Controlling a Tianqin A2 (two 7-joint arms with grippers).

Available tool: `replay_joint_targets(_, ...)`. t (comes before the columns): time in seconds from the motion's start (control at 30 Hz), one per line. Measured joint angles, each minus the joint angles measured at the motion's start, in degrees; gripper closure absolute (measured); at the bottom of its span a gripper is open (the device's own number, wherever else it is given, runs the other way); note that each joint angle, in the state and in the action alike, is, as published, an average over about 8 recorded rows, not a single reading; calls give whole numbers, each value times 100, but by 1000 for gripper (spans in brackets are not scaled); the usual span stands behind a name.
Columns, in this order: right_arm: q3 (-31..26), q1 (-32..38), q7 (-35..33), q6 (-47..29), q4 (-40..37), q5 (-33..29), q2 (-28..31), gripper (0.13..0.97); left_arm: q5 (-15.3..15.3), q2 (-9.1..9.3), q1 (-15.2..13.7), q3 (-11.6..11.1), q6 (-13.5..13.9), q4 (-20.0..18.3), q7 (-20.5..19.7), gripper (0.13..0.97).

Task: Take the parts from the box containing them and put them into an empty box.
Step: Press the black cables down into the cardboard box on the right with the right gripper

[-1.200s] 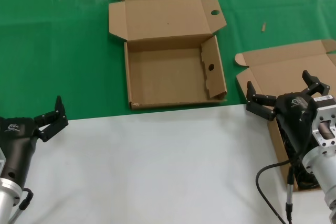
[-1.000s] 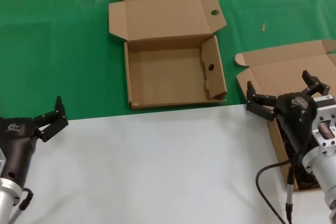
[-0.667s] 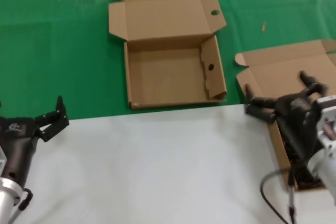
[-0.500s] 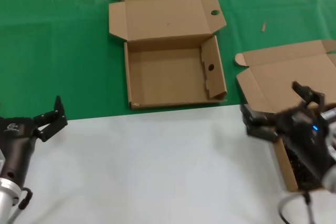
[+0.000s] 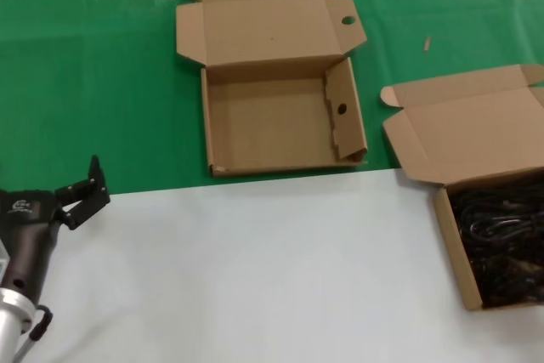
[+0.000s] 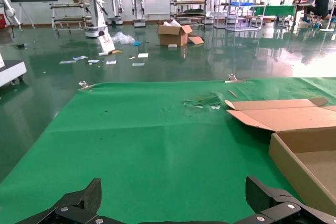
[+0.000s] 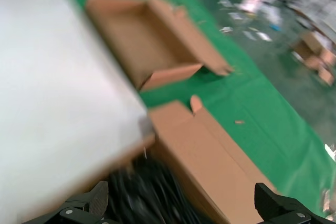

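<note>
Left claw sits parked at the near left edge of the worktop, over the line where the white sheet meets the green cloth, and its two black fingers are spread wide with nothing between them; the left wrist view shows the same spread, both fingertips low in the picture with bare green cloth beyond. The right claw is outside the head view, but its own wrist camera catches both finger ends standing far apart, empty, hanging above the box of cords. That box containing the parts lies at the right side of the worktop, partly on the white sheet, its plain lid folded back flat onto the green cloth with a small rounded tab at the corner. Inside it lie the parts, a dark tangle of black power cords filling the tray; single coils and plugs cannot be told apart. The empty box lies well apart from it, toward the middle and farther back on the green cloth, its near wall just at the white sheet's edge. Its lid is open and laid back, with a round hole in the tab, its notched side flap stands inside the tray along the right wall, and the brown floor is bare.
</note>
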Motion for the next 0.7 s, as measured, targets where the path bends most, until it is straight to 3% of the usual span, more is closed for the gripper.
replay_joint_targets(0.13, 327, 139, -889, -550, -348, -192, 269, 129, 0, 0, 0, 0, 0, 0, 0, 132)
replay_joint_targets(0.27, 137, 511, -1380, -741, -721, -356, 568, 129, 0, 0, 0, 0, 0, 0, 0, 132)
replay_joint_targets(0.7, -1147, 1814, -1251, -530, -1656, -1071, 1003, 139, 0, 0, 0, 0, 0, 0, 0, 132)
